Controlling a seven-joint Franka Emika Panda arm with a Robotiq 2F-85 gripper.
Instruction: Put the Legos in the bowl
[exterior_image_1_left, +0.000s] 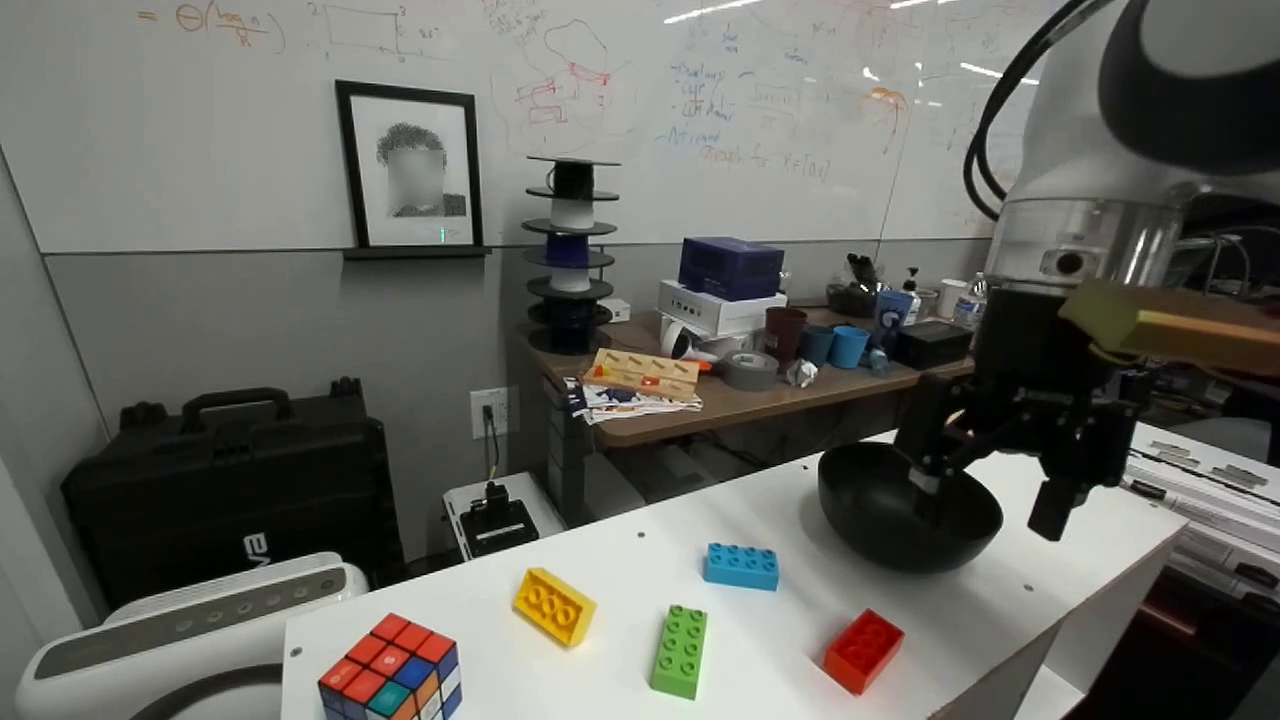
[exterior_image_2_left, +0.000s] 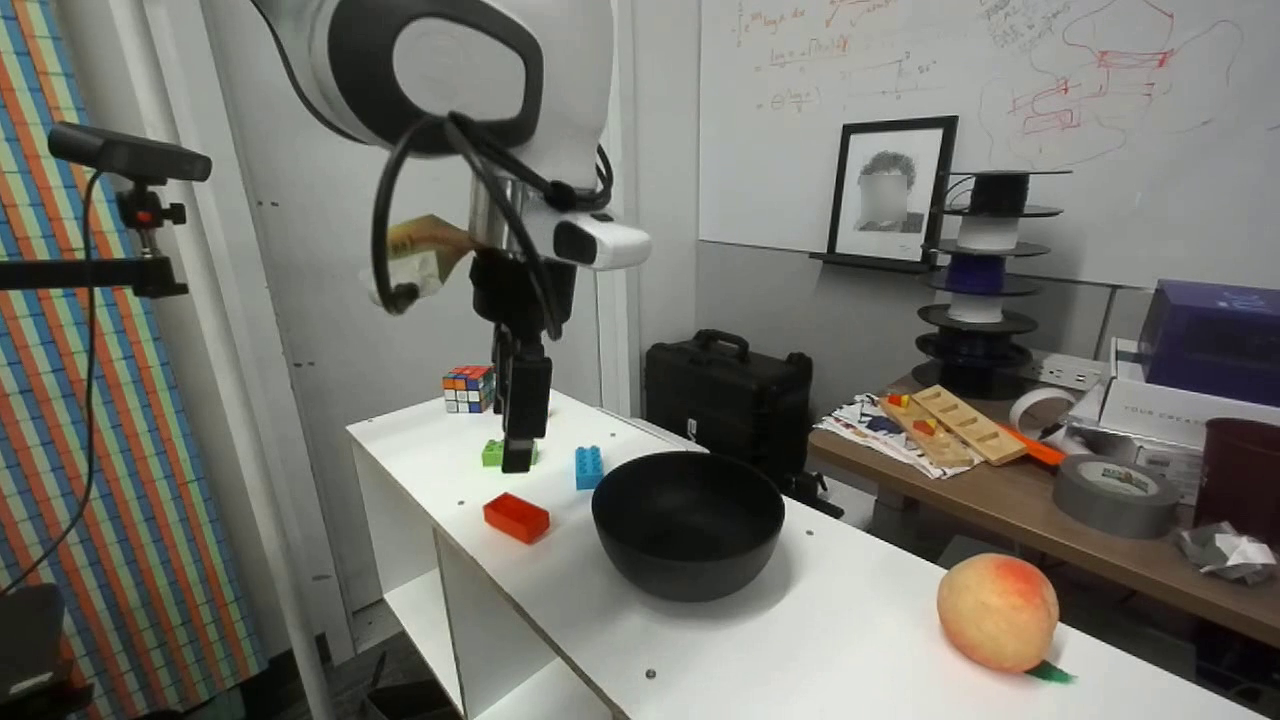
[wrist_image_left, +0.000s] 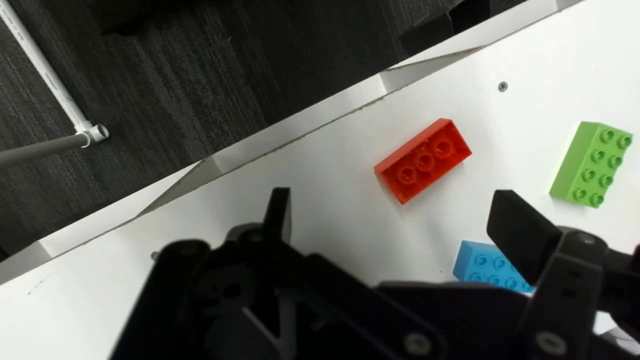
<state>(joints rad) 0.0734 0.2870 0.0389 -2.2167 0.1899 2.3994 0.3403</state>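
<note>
"Across the white surface (exterior_image_2_left: 850, 640), any progress?"
"Nothing placed: bowl (exterior_image_2_left: 688, 526) between the long edges, seemingly bare inside; fingers (wrist_image_left: 522, 235) parted, gripping nothing."
"What's left?"
"All four: red Lego (wrist_image_left: 422, 161) near one long edge; blue (exterior_image_1_left: 741, 567), green (exterior_image_1_left: 680, 652), yellow (exterior_image_1_left: 554, 606) further in."

Streaks of light are mirrored in the far whiteboard (exterior_image_1_left: 640, 125), the white tabletop (exterior_image_2_left: 790, 655) is brightly lit with soft shadow cast around the black bowl (exterior_image_2_left: 685, 578), and in the wrist view the near gripper (wrist_image_left: 389, 204) is darkened and blurred while the floor (wrist_image_left: 200, 100) is dimly shown.
</note>
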